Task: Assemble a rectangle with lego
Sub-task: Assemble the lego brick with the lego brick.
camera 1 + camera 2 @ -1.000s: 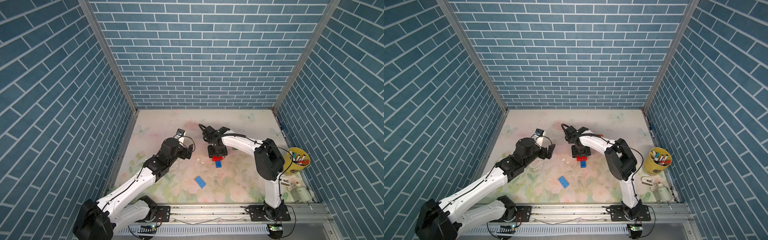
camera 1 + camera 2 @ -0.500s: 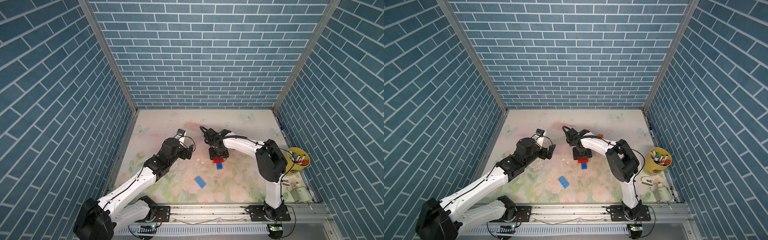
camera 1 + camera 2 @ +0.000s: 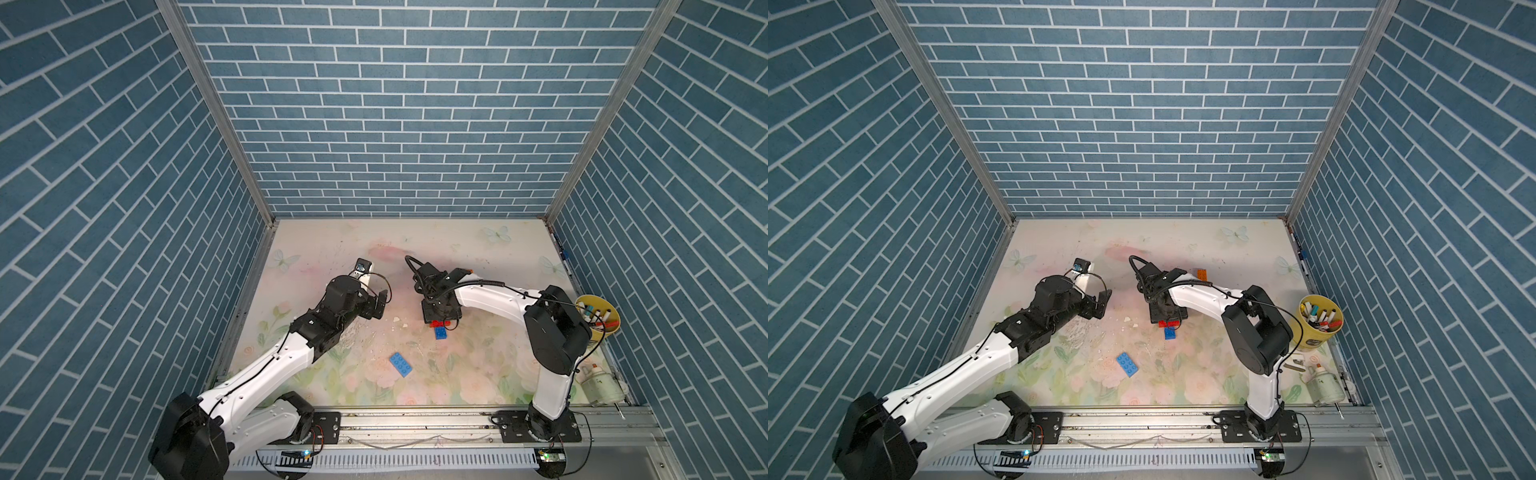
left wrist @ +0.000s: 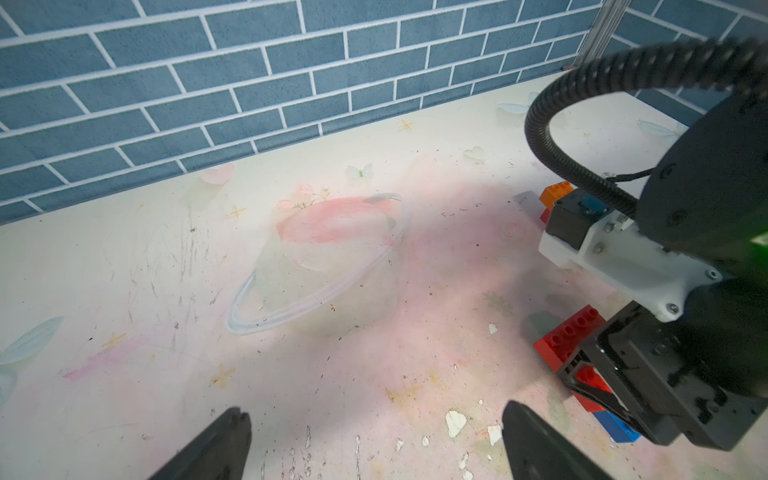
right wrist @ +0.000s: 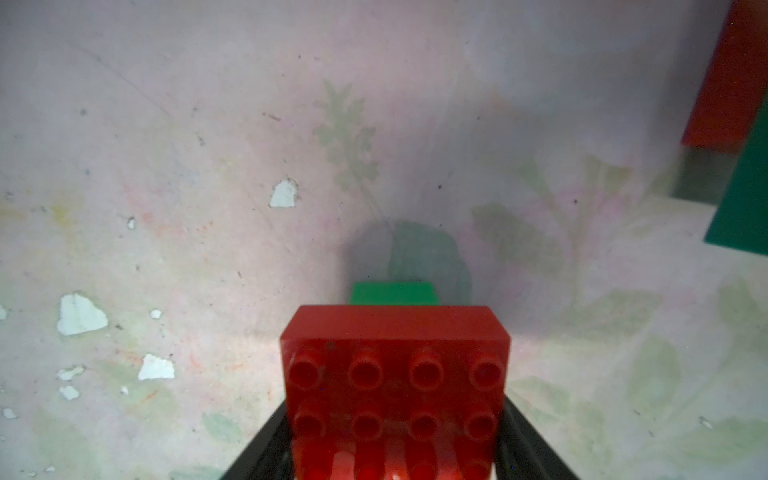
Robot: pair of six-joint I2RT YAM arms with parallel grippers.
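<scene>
Two hands: right hand (image 3: 442, 321) clamps the red brick (image 5: 395, 374), long side lying crosswise just above the small blue brick (image 3: 440, 333) mid-frame; left hand (image 4: 374, 415) is wide open and empty.

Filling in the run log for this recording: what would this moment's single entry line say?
left gripper: open, empty | right gripper: shut on red brick | light blue brick: loose on table | orange brick: lying apart, untouched
</scene>
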